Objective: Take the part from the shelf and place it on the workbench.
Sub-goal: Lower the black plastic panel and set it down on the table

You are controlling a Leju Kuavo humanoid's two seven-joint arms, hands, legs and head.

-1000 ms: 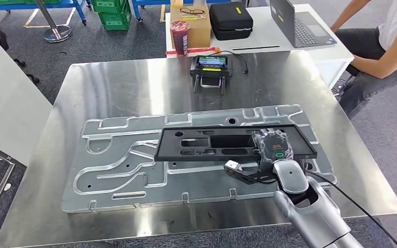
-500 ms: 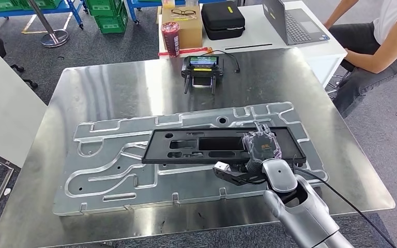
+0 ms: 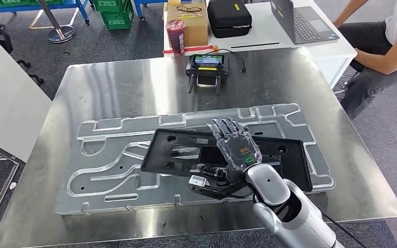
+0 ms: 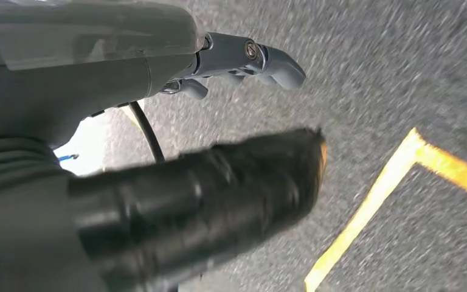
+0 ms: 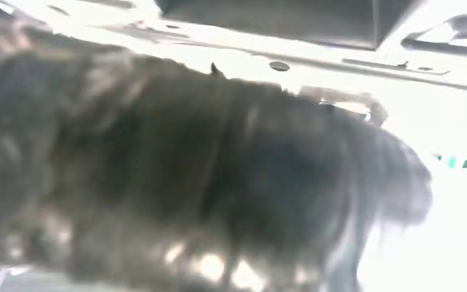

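one black part (image 3: 176, 157), one metal plate (image 3: 108, 160), one controller (image 3: 207, 64), one laptop (image 3: 302, 20)

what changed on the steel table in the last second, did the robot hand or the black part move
The right robot hand moved left along the flat black plastic frame part, from near its right end to its middle, fingers now spread over it. The part turned, its right end swinging nearer the robot. The grooved aluminium plate, the black handheld controller and the seated person stayed put.

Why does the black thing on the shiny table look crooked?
The black part lies skewed across the silver plate, not lined up with its edges. The right hand is over it with fingers spread. Nothing looks broken or spilled.
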